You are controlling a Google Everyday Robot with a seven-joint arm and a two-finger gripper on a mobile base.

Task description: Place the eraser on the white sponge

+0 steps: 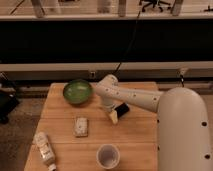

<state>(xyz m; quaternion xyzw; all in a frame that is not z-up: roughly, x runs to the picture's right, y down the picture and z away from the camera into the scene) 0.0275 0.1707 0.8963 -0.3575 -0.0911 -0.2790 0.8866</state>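
The white sponge (81, 126) lies flat on the wooden table (135, 135), left of centre. The eraser (121, 109), a small black block, sits right at my gripper (114, 115), to the right of the sponge and apart from it. My white arm reaches in from the right, bends near the green bowl, and points the gripper down at the table. The gripper's pale fingertip (114, 118) shows beside the eraser. Whether the eraser is held or rests on the table is unclear.
A green bowl (77, 92) stands at the back left of the table. A white bottle (44, 148) lies at the front left. A translucent cup (108, 156) stands at the front edge. A dark railing runs behind the table.
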